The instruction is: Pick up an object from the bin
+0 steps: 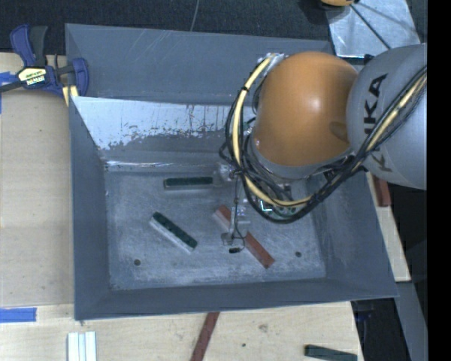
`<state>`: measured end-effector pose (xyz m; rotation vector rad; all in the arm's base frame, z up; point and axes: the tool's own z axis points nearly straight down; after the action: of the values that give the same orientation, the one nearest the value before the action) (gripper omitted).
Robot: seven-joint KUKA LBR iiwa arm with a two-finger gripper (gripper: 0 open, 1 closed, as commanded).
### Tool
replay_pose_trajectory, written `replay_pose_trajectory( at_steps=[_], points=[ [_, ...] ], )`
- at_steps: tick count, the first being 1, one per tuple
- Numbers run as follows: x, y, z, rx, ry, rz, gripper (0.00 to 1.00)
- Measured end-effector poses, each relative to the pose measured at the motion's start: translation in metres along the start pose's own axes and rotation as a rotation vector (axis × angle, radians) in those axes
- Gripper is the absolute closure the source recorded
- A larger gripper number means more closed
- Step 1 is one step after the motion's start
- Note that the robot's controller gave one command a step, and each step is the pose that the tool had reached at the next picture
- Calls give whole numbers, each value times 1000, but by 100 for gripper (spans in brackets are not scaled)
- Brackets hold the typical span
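Closest to us is the big round orange cover (304, 107) on the robot arm (395, 119), high above everything else. Yellow and black cables (239, 119) loop around it.

In the middle is the grey bin (86, 224), with sloping walls and a flat, scratched floor. On the left part of the floor lies a dark stick (174, 232) with a pale side. It lies flat and slants, going down to the right. A bit to the right, and nearer the back wall, lies a second dark stick (188, 182), almost straight across. The two dark sticks are apart and do not touch.

Next comes a red-brown stick (260, 253) in the middle of the floor. It lies flat and slants too, going down to the right. It is apart from both dark sticks. The end effector (235, 243) hangs down from under the orange cover, and its tip is right over the middle of this red-brown stick. I cannot tell if the end effector is open or closed, and I cannot tell if it is touching the stick. On the right, the silver arm comes in over the bin's right wall
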<state>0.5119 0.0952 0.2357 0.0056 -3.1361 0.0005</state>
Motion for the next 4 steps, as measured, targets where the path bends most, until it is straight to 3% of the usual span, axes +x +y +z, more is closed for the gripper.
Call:
replay_pose_trajectory(
  at_steps=[1, 2, 3, 4],
  points=[
    [-2, -1, -4, -1, -9, 3, 0],
    [-14, 2, 42, -3, -16, 32, 0],
    [-14, 15, 98, -2, -11, 188, 0],
    [-44, 38, 132, -1, -8, 162, 0]
  ],
)
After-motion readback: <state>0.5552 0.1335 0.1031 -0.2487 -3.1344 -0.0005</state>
